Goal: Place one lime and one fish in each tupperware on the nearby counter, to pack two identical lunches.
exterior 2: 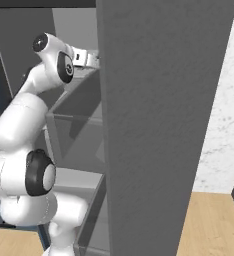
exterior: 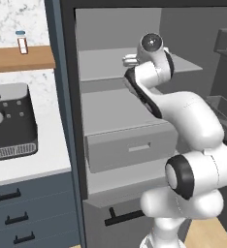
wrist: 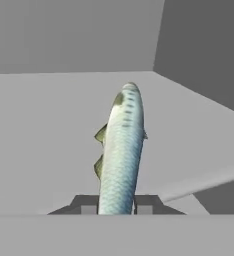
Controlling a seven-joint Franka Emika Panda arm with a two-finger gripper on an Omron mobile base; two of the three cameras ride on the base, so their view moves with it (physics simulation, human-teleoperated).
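Silvery-blue scales are running up from the pincer (wrist: 117,204), whose two dark tips are pressing either side of the fish (wrist: 120,155), gripping it near one end so it can probably be carried out to a tupperware. Beyond the fish, a bare grey fridge shelf (wrist: 44,130) is stretching toward grey back and side walls; further left of the fridge, a black coffee machine (exterior: 12,121) is sitting on the white counter (exterior: 47,155).
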